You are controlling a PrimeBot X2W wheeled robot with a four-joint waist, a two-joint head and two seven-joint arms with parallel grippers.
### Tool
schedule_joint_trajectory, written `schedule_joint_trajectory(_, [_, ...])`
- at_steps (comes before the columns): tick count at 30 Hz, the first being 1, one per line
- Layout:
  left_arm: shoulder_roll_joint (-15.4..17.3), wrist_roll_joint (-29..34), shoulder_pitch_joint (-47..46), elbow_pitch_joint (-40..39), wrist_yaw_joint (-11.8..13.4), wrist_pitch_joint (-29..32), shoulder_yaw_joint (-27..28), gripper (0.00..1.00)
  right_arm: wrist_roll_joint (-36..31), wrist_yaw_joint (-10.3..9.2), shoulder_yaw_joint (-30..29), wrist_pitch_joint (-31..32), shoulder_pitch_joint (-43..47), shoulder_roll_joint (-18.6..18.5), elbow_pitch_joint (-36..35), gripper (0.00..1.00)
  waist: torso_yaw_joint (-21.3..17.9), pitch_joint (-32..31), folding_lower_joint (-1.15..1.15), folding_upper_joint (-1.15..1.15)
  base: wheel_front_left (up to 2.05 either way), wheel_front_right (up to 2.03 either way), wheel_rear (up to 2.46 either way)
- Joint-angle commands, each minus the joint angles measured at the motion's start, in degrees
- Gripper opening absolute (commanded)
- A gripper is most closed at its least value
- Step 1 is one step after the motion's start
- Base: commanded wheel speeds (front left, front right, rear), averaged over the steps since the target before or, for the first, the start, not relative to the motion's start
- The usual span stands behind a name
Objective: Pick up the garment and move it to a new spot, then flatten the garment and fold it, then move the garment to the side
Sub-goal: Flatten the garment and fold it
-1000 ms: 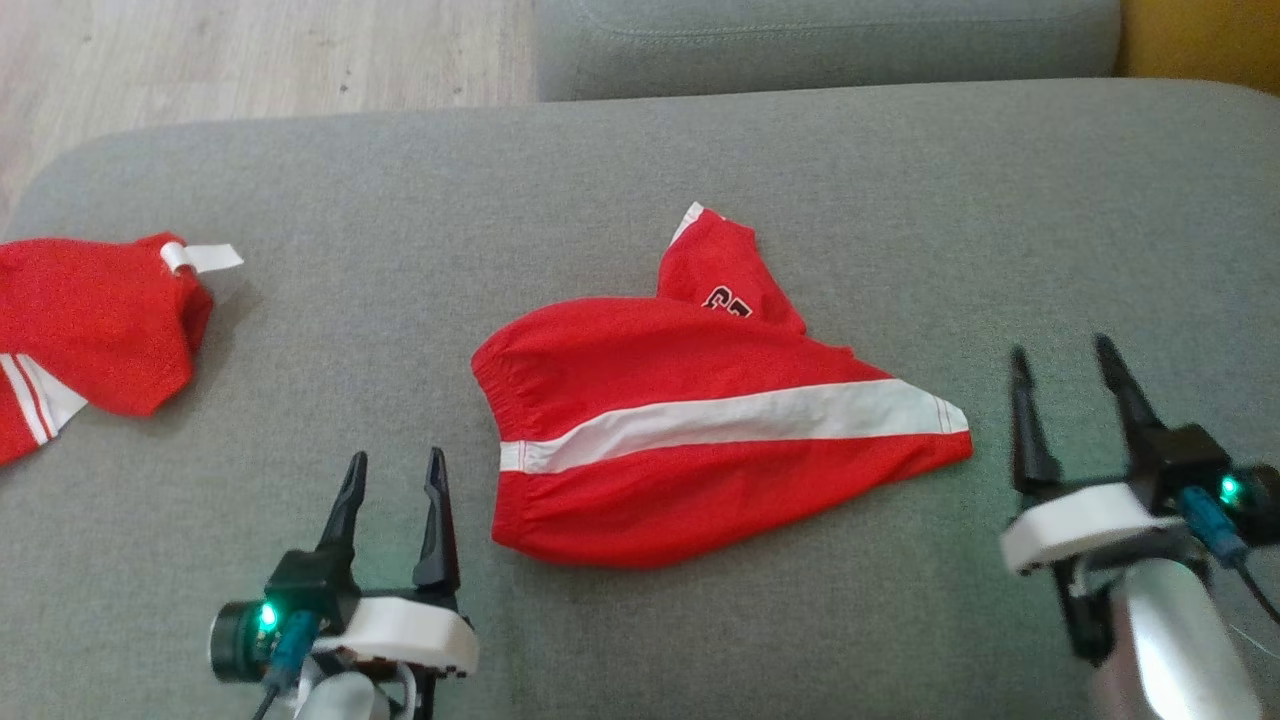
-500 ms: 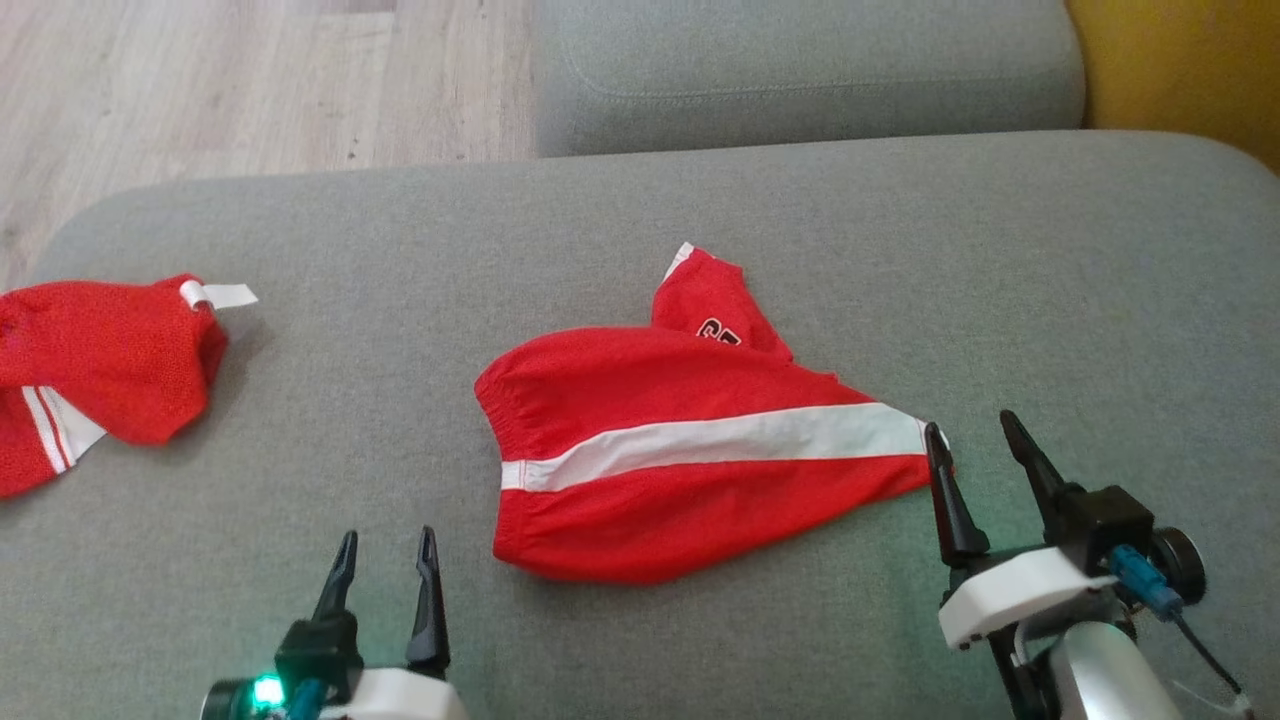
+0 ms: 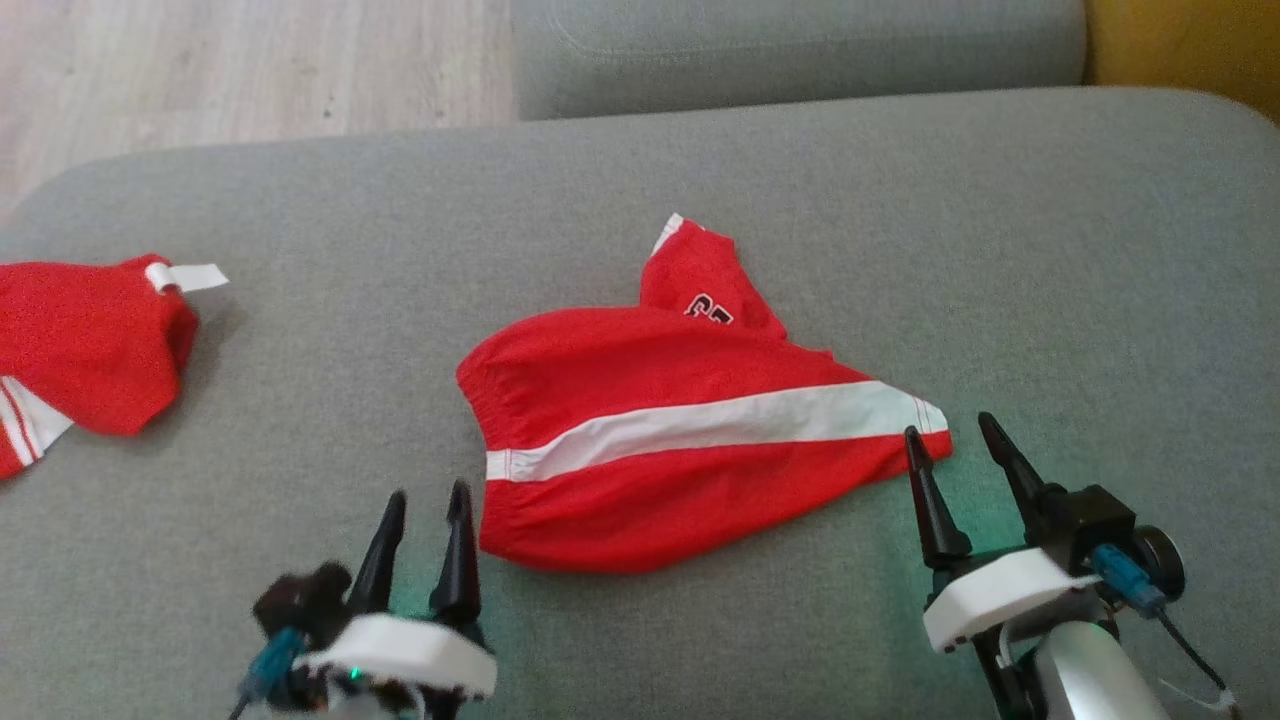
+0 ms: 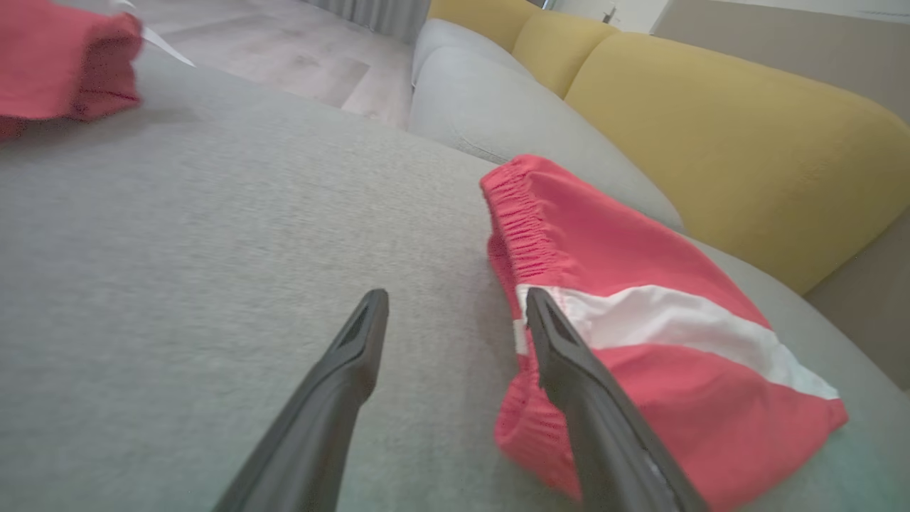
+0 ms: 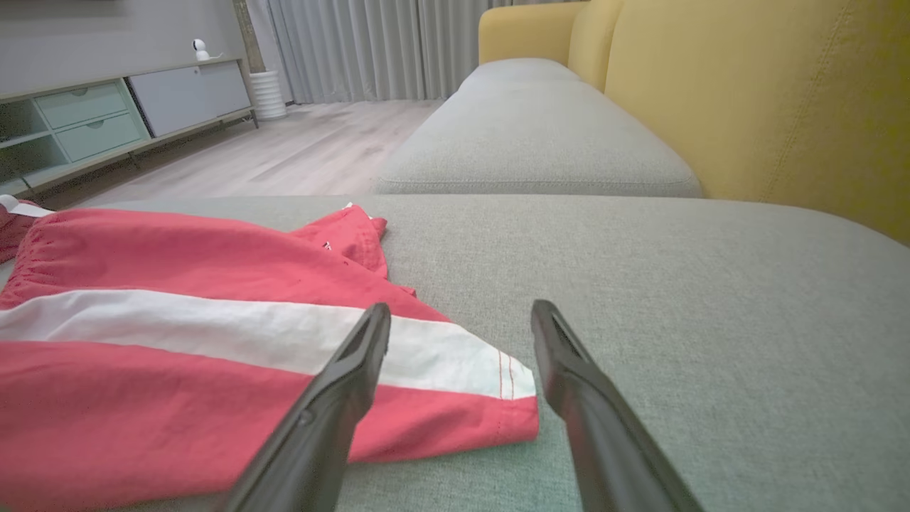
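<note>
Both grippers have closed in on the garment (image 3: 680,440) over the last sec, and nothing is gripped yet. The red shorts w/ the white stripe lie mid-cushion on the grey sofa seat (image 3: 1000,250), apparently where they were; the head cam wobbled, so the shift in framing isn't the cloth moving. One leg w/ lettering pokes out at 12 o'clock. The right gripper (image 3: 948,428) was well off to the garment's 3 o'clock a sec ago. Now it sits at the hem corner, abt 4 o'clock, fingers spread, and in the right wrist view (image 5: 461,307) the striped corner lies btwn them. The left gripper (image 3: 429,492) has crept in from 8 o'clock twd the elastic waistband, also spread wide. In its wrist view (image 4: 455,302) one finger overlaps the waistband edge, but I can't tell if it's touching. A 2nd red piece (image 3: 90,340) lies well apart at 9 o'clock, untouched. My read: they're lining up a two-ended grab, prob to lift or stretch it flat. The pinch is still to come, and the right side looks closer to ready.
</note>
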Motion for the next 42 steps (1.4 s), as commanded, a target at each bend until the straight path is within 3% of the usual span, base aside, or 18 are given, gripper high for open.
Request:
schedule_joint_trajectory(1, [0.13,-1.84,-4.19,-0.13,-0.46,-0.3,0.19,1.0,0.24,0.23,1.62,-0.63,-2.71,-0.25,-1.41,1.0,-0.52,1.16,0.0,0.0,0.0,0.0,0.0])
schedule_joint_trajectory(6, [0.4,-9.4,-8.73,3.64,-0.68,-0.23,-6.55,1.0,0.03,0.23,1.52,-0.63,-3.38,-0.25,-1.34,1.0,-0.97,2.68,0.0,0.0,0.0,0.0,0.0])
schedule_joint_trajectory(11, [3.02,-20.0,-10.96,3.04,-0.7,2.39,-14.02,1.0,0.02,0.23,1.58,-0.63,-3.66,-0.25,-1.26,1.0,-1.06,3.25,0.0,0.0,0.0,0.0,0.0])
schedule_joint_trajectory(22, [9.14,-31.43,-13.26,-0.49,-0.71,1.69,-23.34,1.0,0.65,0.23,2.52,-0.63,-3.9,-0.25,-1.62,1.0,-1.11,3.52,0.0,0.0,0.0,0.0,0.0])
schedule_joint_trajectory(34, [13.16,-37.73,-15.91,-3.28,-0.71,0.1,-30.34,1.0,0.9,0.23,2.61,-0.63,-4.3,-0.25,-1.63,1.0,-2.04,4.53,0.0,0.0,0.0,0.0,0.0])
schedule_joint_trajectory(36, [13.71,-38.47,-16.17,-4.09,-0.71,-0.03,-31.37,0.89,0.98,0.23,2.52,-0.63,-4.31,-0.25,-1.61,1.0,-2.01,4.64,0.0,0.0,0.0,0.0,0.0])
schedule_joint_trajectory(42, [14.91,-39.63,-16.96,-4.71,-0.71,-0.23,-33.7,0.95,1.37,0.23,2.73,-0.63,-4.34,-0.25,-1.45,1.0,-1.99,4.75,0.0,0.0,0.0,0.0,0.0])
